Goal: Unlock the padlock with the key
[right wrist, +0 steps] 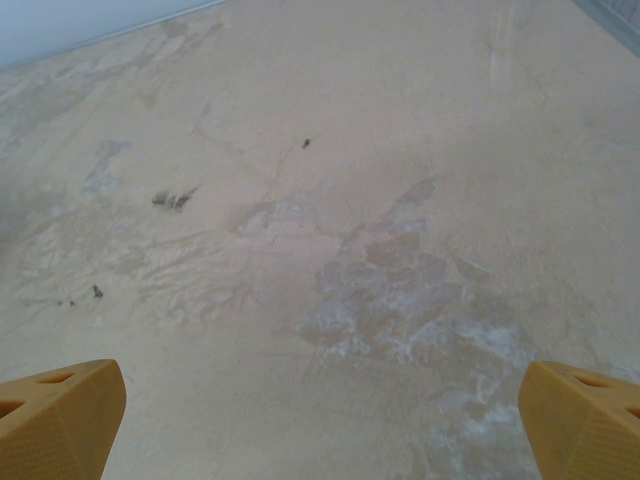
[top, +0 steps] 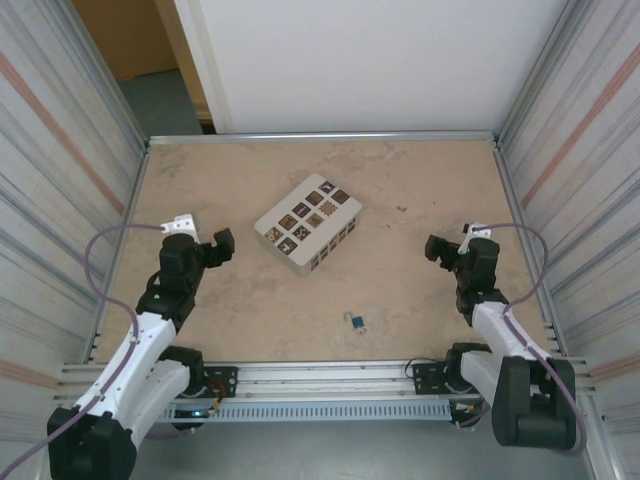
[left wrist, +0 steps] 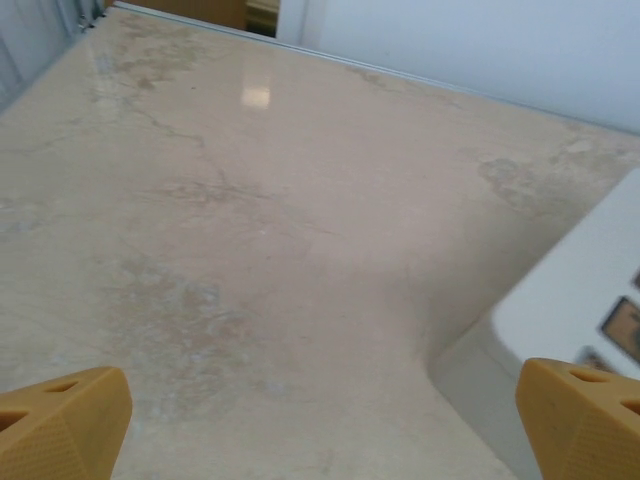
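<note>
The padlock (top: 357, 322) is a tiny blue body with a bit of metal at its left, lying on the table near the front edge, between the two arms. At this size I cannot tell a key apart from it. My left gripper (top: 222, 245) hovers at the left, well away from the padlock, and its yellow fingertips (left wrist: 62, 420) stand wide apart over bare table, so it is open. At the right my right gripper (top: 438, 247) is open too, with its fingertips (right wrist: 580, 420) spread and nothing between them.
A pale box (top: 308, 222) with dark patterned squares on top sits mid-table, just right of my left gripper; its corner (left wrist: 590, 290) shows in the left wrist view. Metal walls (top: 60, 160) close in both sides. A rail (top: 330, 375) runs along the front edge.
</note>
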